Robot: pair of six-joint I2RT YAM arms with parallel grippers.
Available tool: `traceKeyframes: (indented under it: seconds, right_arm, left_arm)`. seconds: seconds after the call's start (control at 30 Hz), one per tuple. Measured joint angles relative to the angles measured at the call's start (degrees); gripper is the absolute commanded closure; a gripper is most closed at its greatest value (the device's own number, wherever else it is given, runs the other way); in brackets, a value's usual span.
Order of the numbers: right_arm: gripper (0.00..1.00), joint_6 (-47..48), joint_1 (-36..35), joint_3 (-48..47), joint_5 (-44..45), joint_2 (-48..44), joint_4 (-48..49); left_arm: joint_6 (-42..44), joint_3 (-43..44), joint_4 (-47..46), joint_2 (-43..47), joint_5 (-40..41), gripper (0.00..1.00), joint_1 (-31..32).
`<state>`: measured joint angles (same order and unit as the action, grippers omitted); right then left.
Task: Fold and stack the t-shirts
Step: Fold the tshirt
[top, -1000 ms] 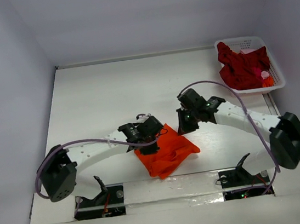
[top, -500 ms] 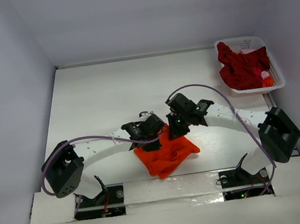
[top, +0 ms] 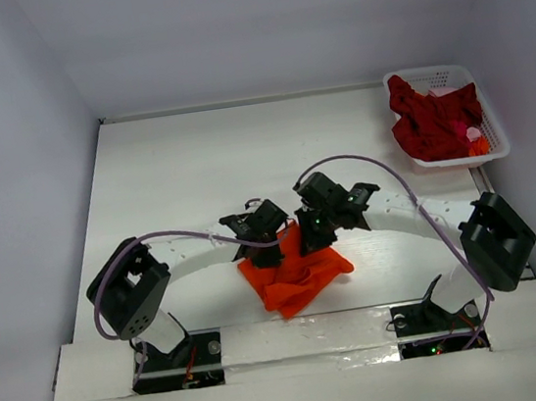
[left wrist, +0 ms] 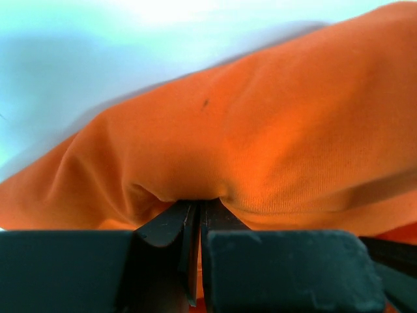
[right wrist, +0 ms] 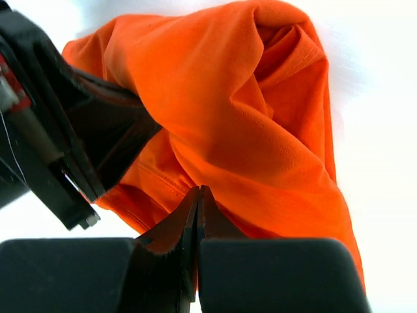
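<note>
Each arm joins white links to black joint housings. The left arm (top: 192, 258) has a bulky black left elbow block (top: 128, 300) at the lower left of the frame. The right arm (top: 410, 209) has a matching right elbow block (top: 496, 242) at the lower right. A lilac cable (top: 366, 158) loops along each arm. Black base brackets (top: 181, 353) sit near the bottom edge, with a red wire (top: 185, 375) by the left one. A green light (top: 317, 221) glows near the right wrist. The left end effector (left wrist: 195, 203) and the right end effector (right wrist: 197, 190) have flat, tapered black fingers. Small holes seem to dot the left white link.

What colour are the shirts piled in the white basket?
Dark crimson red t-shirts, best seen in the top view.
</note>
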<state>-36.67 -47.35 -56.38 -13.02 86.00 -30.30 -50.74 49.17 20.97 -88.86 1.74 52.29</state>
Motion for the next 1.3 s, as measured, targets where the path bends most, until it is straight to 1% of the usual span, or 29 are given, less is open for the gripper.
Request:
traceKeyframes:
  seconds: [0.13, 0.37, 0.6, 0.83, 0.93, 1.07, 1.3]
  right_arm:
    - [1.00, -0.02, 0.00, 0.00, -0.46, 1.57, 1.29]
    - [1.00, -0.66, 0.02, 1.36, -2.54, 10.78, 6.27]
    - [1.00, -1.44, 0.00, 0.15, -2.69, 11.80, 7.61]
    - [1.00, -1.79, 0.20, -4.90, -0.59, 14.16, 7.34]
    - [1.00, -2.19, 1.53, -6.38, -0.85, 15.37, 7.89]
    - [1.00, -2.16, 5.70, -7.28, -1.40, 17.20, 8.13]
    - [1.00, -1.01, 11.45, -9.77, -1.60, 19.12, 8.07]
  left_arm:
    - [1.20, -0.02, -1.01, -0.26, -0.68, 1.00, -1.90]
    - [2.86, -0.02, -1.66, -0.31, -1.07, 1.00, -3.63]
    - [4.83, 0.39, -2.56, -1.40, -2.36, 1.00, -6.51]
    - [8.50, 4.09, -3.28, -4.83, -2.86, 1.00, -11.58]
    - [10.25, 6.05, -3.48, -6.38, -2.86, 1.00, -13.92]
    - [12.66, 9.01, -3.28, -8.50, -2.82, 1.00, -16.57]
    - [15.74, 14.69, -3.17, -12.26, -2.73, 1.00, -19.37]
